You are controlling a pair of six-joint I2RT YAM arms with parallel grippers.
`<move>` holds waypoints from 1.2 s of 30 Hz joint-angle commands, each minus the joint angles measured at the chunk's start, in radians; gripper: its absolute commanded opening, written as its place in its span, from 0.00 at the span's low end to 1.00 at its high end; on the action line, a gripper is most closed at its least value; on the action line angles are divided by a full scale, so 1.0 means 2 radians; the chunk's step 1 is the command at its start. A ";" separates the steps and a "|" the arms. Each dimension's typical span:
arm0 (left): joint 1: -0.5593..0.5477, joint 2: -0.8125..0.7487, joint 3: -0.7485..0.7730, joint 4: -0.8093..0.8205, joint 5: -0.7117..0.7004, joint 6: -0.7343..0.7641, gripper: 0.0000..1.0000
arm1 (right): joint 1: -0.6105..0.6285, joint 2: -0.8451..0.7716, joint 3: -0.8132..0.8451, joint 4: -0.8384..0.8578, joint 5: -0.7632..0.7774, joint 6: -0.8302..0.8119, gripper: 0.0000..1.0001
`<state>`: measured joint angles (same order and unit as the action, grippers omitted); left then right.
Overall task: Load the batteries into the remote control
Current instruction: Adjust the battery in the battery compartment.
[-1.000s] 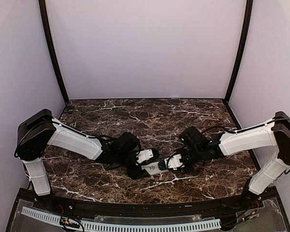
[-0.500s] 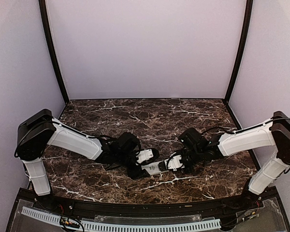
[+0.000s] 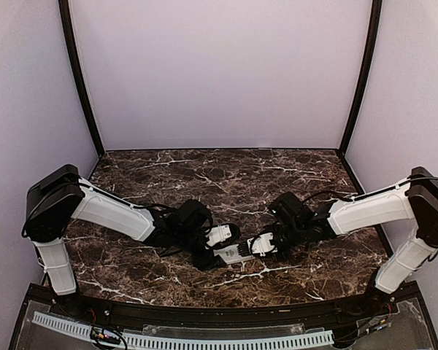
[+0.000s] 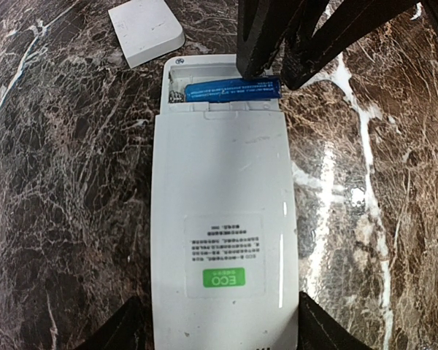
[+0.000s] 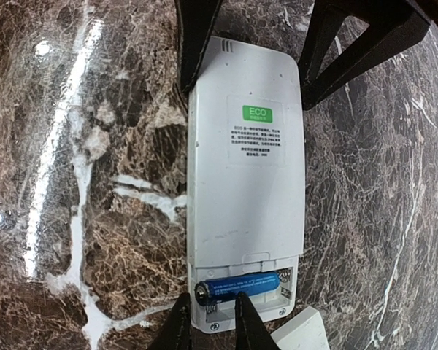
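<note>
Reading "ECO", green sticker [image 4: 224,278] marks remote control [image 4: 219,175].

The dark marble-patterned table [image 3: 241,175] carries the white remote control [image 4: 223,233], lying back up near the middle of its near edge, and a small white cover [image 4: 146,30] just beside it.

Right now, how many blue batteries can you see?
1. The blue battery lies inside the open end of the remote control, right by the right claw. Another could be hidden from view; I can't tell.
</note>
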<state>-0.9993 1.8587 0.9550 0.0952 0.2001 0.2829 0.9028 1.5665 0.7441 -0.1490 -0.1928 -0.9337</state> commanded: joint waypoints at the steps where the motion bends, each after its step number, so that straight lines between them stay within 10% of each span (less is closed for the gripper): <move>1: 0.003 0.007 -0.002 -0.040 -0.001 0.009 0.68 | 0.000 0.008 0.013 0.008 0.000 0.011 0.20; 36: 0.002 0.008 -0.004 -0.038 0.000 0.008 0.68 | -0.009 0.015 0.020 0.000 0.003 0.010 0.17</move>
<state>-0.9974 1.8587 0.9550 0.0952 0.2016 0.2825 0.8936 1.5841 0.7612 -0.1581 -0.1928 -0.9222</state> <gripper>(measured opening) 0.679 0.168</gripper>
